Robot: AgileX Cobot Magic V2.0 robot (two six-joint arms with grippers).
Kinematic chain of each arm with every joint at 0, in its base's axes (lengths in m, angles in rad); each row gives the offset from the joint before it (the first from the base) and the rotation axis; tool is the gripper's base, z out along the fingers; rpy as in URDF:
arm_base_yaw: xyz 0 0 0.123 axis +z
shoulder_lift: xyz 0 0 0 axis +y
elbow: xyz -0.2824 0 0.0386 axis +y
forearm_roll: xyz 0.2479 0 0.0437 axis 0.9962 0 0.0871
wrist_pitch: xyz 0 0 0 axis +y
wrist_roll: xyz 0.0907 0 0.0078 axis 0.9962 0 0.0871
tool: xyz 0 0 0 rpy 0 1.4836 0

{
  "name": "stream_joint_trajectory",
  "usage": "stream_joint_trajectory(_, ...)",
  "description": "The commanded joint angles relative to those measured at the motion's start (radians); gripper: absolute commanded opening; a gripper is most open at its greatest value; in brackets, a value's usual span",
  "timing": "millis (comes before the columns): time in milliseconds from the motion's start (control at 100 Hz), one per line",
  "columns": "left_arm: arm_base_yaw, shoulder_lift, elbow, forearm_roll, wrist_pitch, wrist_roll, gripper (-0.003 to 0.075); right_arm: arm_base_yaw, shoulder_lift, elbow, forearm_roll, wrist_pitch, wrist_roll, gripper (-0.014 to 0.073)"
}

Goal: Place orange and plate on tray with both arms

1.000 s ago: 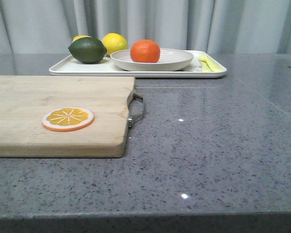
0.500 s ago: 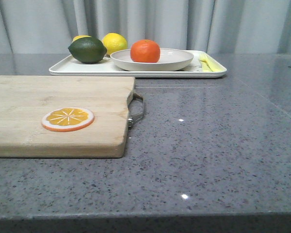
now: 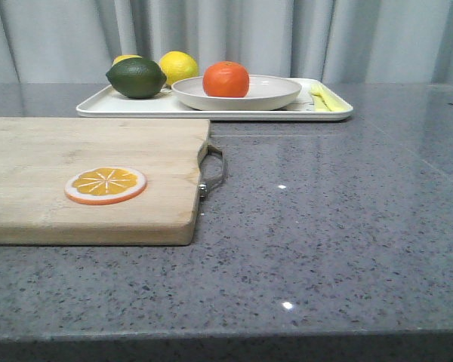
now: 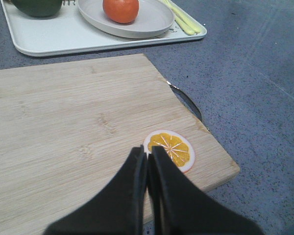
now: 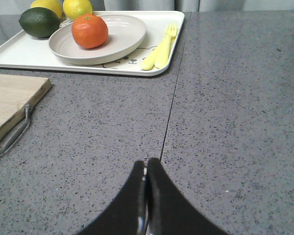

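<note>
Upper centre of the front frame: tray [image 3: 90, 108] carried plate [image 3: 279, 94], orange [image 3: 226, 79] resting inside it, so I judged placement done. Left gripper [image 4: 148, 155] and right gripper [image 5: 146, 169] pressed together, empty, parked low in their frames.

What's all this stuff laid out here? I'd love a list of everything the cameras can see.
Rectangular white tray: one, far side of the grey stone table.
Wide off-white round plate: one, on the tray.
Whole bright-orange orange: one, in the plate.
Dark green avocado: one, tray's left end.
Yellow lemons: two, behind the avocado.
Pale yellow plastic cutlery: fork plus another piece, tray's right end.
Wooden cutting board: one, near left, metal handle.
Flat orange slice: one, on the board.
Grey curtain: backdrop.
Left gripper: black, shut, over the board.
Right gripper: black, shut, over bare table.
</note>
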Motion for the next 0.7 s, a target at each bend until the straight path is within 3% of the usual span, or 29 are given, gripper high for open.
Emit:
stream_joint_trajectory(0,0.005,-0.001,-0.025,-0.012,-0.079,-0.005,-0.0019,0.000,-0.002,-0.027,0.003,-0.069,-0.009,-0.0070)
stream_joint_trajectory(690,0.033,-0.017,-0.012,0.004,-0.085,-0.005,-0.0019,0.000,-0.002,-0.027,0.003,-0.069,-0.009,-0.0070)
